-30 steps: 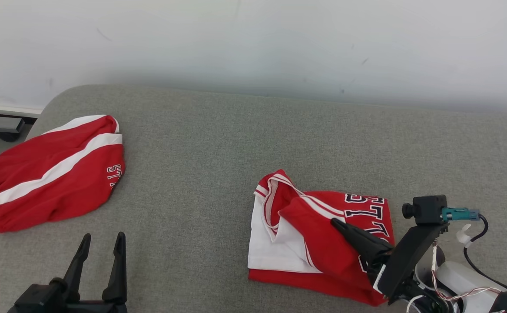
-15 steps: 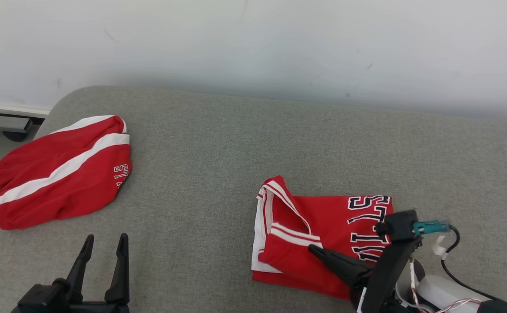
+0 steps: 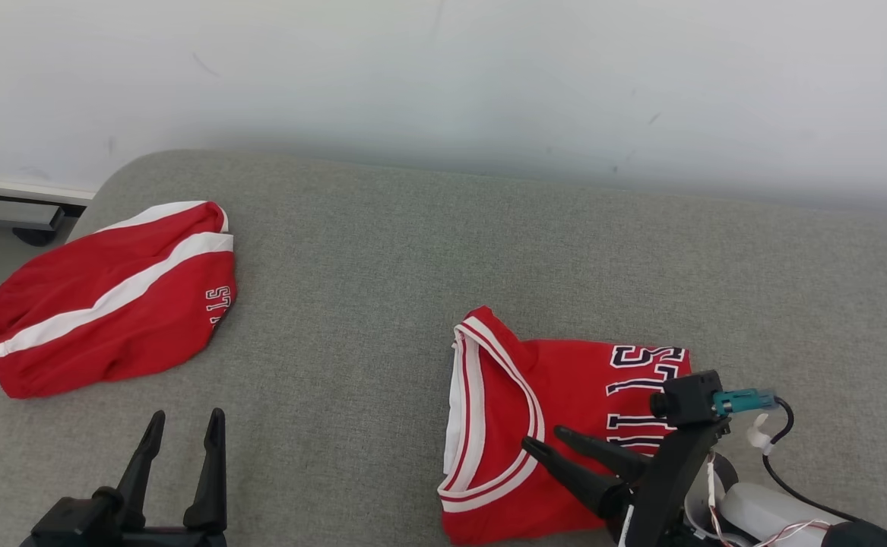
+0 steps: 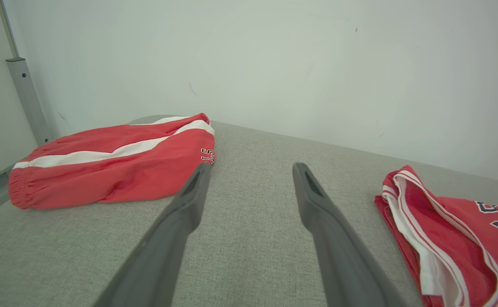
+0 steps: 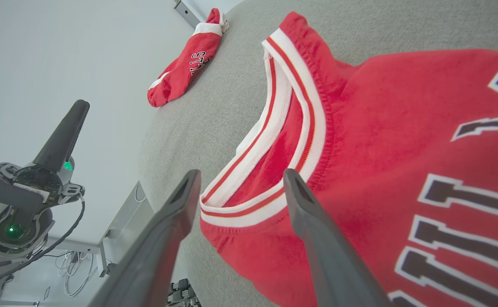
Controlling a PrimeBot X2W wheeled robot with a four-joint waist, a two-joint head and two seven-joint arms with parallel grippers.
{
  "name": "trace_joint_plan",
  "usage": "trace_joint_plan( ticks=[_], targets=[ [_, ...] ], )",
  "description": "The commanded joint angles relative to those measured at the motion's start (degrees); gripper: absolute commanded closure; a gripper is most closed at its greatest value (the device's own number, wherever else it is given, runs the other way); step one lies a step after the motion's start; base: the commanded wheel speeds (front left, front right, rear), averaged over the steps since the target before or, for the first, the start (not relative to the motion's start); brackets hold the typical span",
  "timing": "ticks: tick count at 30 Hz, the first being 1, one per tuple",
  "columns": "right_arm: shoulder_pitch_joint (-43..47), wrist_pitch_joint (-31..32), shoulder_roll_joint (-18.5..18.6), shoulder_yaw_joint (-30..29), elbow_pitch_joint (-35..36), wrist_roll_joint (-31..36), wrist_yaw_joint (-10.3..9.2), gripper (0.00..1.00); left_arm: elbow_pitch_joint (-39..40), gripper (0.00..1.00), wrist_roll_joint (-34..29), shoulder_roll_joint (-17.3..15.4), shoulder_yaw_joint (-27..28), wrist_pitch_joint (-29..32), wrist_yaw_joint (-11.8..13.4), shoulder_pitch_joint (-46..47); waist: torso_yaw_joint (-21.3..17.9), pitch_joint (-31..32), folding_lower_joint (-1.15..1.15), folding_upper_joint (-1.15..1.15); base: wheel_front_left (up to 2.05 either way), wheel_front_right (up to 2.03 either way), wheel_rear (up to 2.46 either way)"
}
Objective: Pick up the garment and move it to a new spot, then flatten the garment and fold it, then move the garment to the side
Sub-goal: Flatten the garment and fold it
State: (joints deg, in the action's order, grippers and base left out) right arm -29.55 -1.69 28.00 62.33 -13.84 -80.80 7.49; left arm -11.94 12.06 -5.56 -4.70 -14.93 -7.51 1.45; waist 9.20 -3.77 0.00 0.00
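The garment, a red jersey (image 3: pixel 565 380) with white-and-red trim and dark lettering, lies folded flat on the grey cushion at the right, neckline facing up. My right gripper (image 3: pixel 544 437) stands open just over its near edge. The two fingers straddle the trim of the neckline (image 5: pixel 274 170) and hold nothing. In the right wrist view the jersey (image 5: pixel 381 140) spreads out under that gripper (image 5: pixel 240 175). My left gripper (image 3: pixel 186 416) hovers open and empty at the lower left, well apart from the jersey (image 4: pixel 445 230). Its fingers (image 4: pixel 189 204) point across bare cushion.
Red shorts (image 3: pixel 109 304) with a white stripe lie crumpled at the far left of the grey cushion (image 3: pixel 382 251), near its rounded corner. A white wall rises behind. A metal frame (image 3: pixel 10 216) stands past the left edge. Bare cushion stretches between the two clothes.
My right gripper has opened and let go of the jersey's folded-over part, which now lies flat with the neckline showing. The head camera has shifted slightly. The left gripper has stayed put.
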Motion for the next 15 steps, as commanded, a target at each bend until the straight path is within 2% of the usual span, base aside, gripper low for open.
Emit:
trace_joint_plan(
  ticks=[1, 9, 15],
  targets=[
    [-0.6, -0.6, 0.5, 0.1, -0.2, -0.3, -0.01, 0.00, 0.2, 0.00, -0.1, -0.4, 0.2, -0.3, 0.1, -0.2, -0.1, -0.1, 0.00, 0.00, 0.00, 0.00, 0.00],
    [-1.1, -6.1, 2.7, -0.7, -1.9, 1.2, -0.01, 0.00, 0.7, 0.00, -0.5, -0.5, 0.3, -0.3, 0.1, -0.5, -0.6, 0.2, 0.00, 0.00, 0.00, 0.00, 0.00],
    [-0.1, -9.9, 5.0, -2.4, -6.0, 1.8, -0.01, 0.00, 1.3, 0.00, -0.9, -1.0, 1.1, -0.3, 0.1, -1.2, -1.9, 0.6, 0.00, 0.00, 0.00, 0.00, 0.00]
  ],
)
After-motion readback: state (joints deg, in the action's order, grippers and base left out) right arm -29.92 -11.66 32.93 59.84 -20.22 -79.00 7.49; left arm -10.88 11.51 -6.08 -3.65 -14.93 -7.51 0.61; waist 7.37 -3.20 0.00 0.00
